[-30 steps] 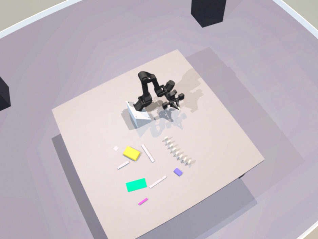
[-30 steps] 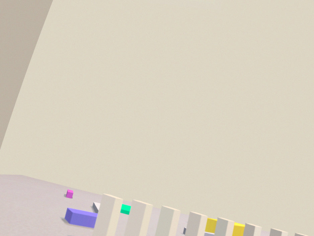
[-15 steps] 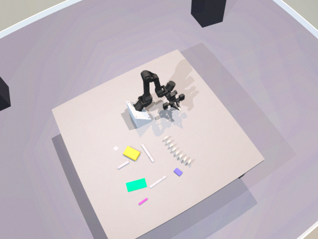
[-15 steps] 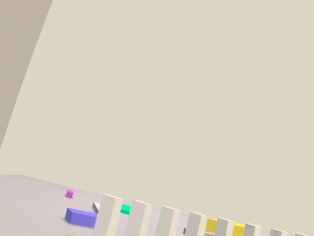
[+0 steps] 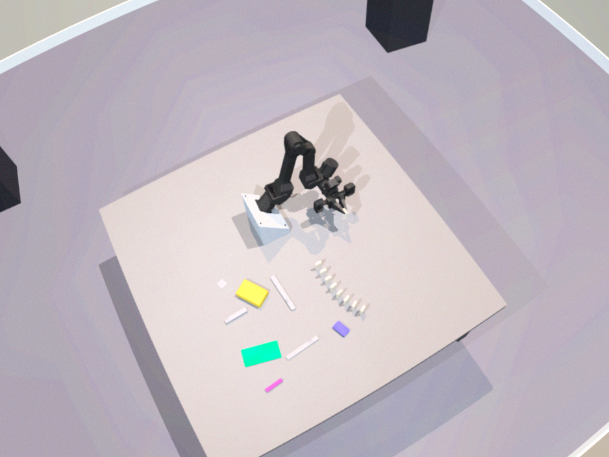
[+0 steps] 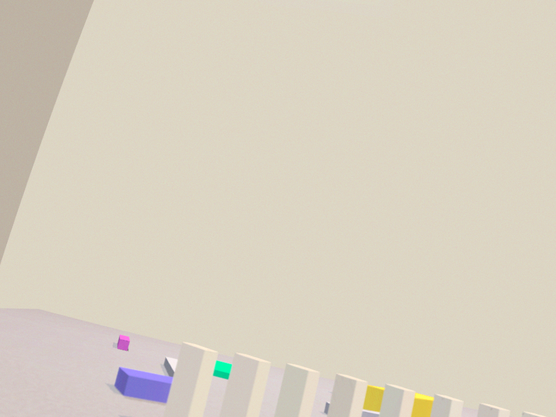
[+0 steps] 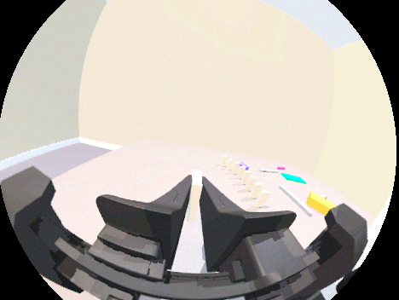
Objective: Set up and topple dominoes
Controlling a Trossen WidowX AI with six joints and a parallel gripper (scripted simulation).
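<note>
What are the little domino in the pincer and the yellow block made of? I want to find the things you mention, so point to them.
The domino (image 5: 345, 211) (image 7: 195, 192) in the pincer (image 5: 345, 210) (image 7: 195, 180) looks like smooth, dull wood or plastic: plain cream, no grain showing. The yellow block (image 5: 252, 293) (image 7: 320, 204) could be plastic or painted wood, since its colour is bright and even, with sharp edges.

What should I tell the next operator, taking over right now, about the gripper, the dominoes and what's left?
Gripper: closed on a domino, away from the row.
Row: eight standing dominoes in a curve; the purple block lies near the end farther from the arm's base.
Done: one domino is in hand; the row is upright.
Left: stand the held domino at a row end, matching the spacing, and release it; then any others missing (I can't tell how many), and lastly gently push only the end one.
Don't touch the standing ones.
</note>
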